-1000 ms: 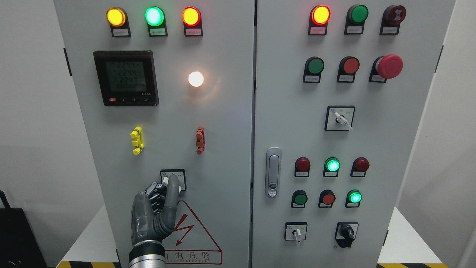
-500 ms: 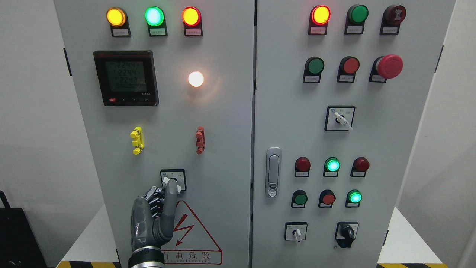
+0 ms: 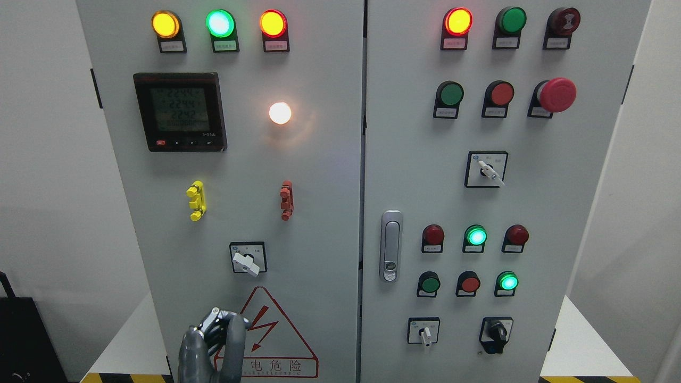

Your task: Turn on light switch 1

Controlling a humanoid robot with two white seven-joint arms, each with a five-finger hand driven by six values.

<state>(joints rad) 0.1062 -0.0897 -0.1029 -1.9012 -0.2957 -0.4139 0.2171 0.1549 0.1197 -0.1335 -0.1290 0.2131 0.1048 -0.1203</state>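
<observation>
Head view:
Switch: the rotary light switch is mounted on the left cabinet door, its white knob tilted down-right.
Left hand: seen well below the switch, over the warning triangle.
Fingers: curled, nothing gripped, clear of the knob.

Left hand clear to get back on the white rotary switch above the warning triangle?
Probably yes. The left hand hangs directly below the rotary switch, with only bare cabinet door between them.

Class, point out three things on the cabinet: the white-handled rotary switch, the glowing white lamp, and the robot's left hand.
rotary switch (image 3: 246, 262), head view, white handle.
white lamp (image 3: 280, 113), head view, lit dome centre.
left hand (image 3: 213, 346), head view, back of hand.
</observation>
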